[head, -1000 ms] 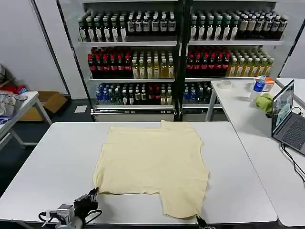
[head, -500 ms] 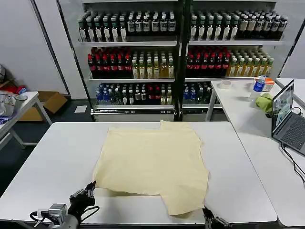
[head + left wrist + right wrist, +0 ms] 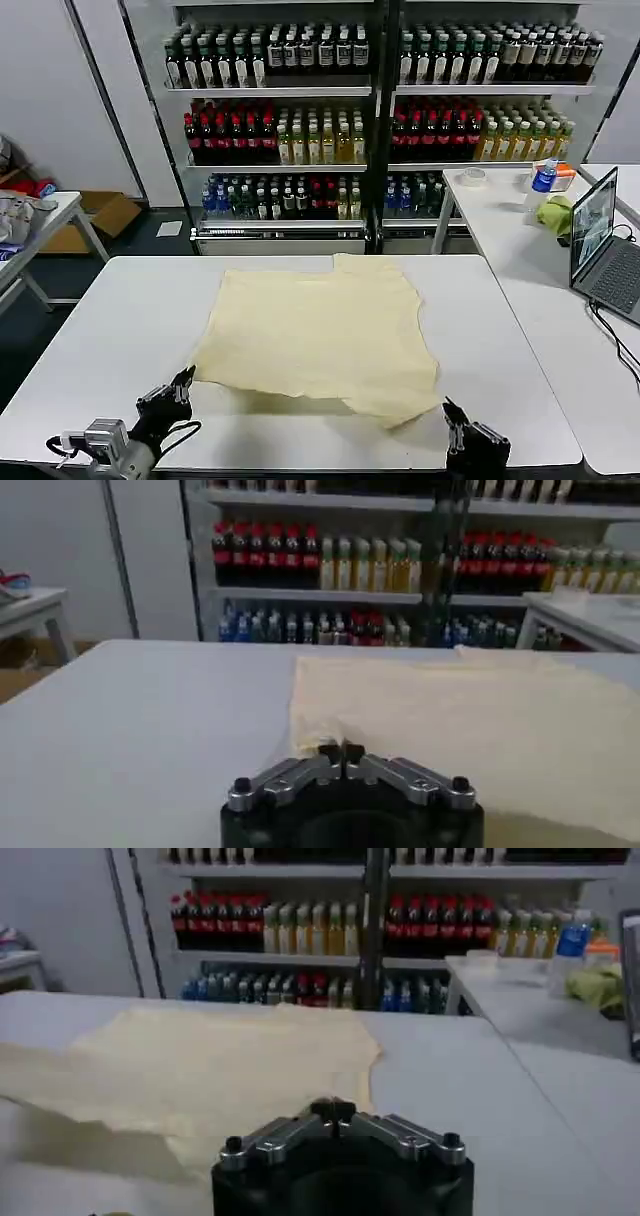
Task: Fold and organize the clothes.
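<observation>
Clothes (image 3: 318, 335) here = one pale cream-yellow tee-type garment, spread mostly flat in the middle of the white table (image 3: 110, 330), near edge a bit rumpled and lifted off the surface w/ a shadow under it. My left gripper (image 3: 172, 397) sits at the near-left corner of the fabric, just beside the hem; in the left wrist view the fingertips look pressed together right at the cloth edge (image 3: 330, 742), prob with fabric pinched in there. Right gripper (image 3: 462, 432) is at the near-right, close to the other hem corner, fingertips also together in its wrist cam, and the cloth's corner runs right into them, so prob pinching it. Makes sense imo, both arms raising the two near corners so I can fold that edge away from me. Side table w/ laptop (image 3: 600, 245) and the bottle shelves (image 3: 375, 110) are well apart, no issue.
</observation>
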### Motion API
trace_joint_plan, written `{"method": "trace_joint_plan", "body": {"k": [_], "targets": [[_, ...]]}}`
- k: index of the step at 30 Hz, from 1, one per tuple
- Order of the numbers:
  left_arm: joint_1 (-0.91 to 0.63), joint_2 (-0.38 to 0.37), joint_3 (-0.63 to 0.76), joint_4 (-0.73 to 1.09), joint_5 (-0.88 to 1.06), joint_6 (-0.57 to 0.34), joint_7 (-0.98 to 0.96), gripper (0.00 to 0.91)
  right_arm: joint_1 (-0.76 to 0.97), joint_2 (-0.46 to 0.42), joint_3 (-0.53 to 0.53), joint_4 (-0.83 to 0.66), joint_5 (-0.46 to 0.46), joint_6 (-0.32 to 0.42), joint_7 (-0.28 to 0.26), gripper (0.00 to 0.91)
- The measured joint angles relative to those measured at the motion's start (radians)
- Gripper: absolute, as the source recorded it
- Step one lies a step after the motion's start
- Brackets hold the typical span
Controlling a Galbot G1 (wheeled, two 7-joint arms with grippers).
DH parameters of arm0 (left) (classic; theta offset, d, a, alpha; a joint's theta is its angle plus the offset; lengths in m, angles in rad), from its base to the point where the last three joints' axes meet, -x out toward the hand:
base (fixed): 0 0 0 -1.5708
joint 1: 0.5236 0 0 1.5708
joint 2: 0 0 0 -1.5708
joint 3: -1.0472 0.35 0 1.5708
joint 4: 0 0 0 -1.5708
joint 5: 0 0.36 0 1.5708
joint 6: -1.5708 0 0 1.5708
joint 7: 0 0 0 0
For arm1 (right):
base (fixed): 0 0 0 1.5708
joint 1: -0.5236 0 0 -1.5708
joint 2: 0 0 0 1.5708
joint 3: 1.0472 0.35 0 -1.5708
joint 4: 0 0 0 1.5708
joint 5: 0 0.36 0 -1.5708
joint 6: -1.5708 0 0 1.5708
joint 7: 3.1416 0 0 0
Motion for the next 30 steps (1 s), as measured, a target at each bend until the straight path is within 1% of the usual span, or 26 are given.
{"method": "trace_joint_plan", "body": {"k": [8, 16, 23, 30], "targets": [[-0.060, 0.014, 0.025, 0.053, -0.034, -0.003, -0.001, 0.010, 0.148, -0.044, -0.025, -0.079, 0.068, 0.019, 0.027, 0.000], [-0.134, 0.015, 0.054, 0.117, -0.073, 0.000, -0.009, 0.010, 0.327, -0.094, -0.091, -0.183, 0.122, 0.020, 0.050, 0.000], [-0.213, 0.025, 0.078, 0.180, -0.107, 0.003, -0.014, 0.010, 0.483, -0.117, -0.161, -0.275, 0.148, 0.011, 0.057, 0.000], [-0.293, 0.034, 0.106, 0.250, -0.118, 0.004, -0.018, 0.010, 0.604, -0.117, -0.226, -0.364, 0.151, -0.002, 0.057, 0.000]]}}
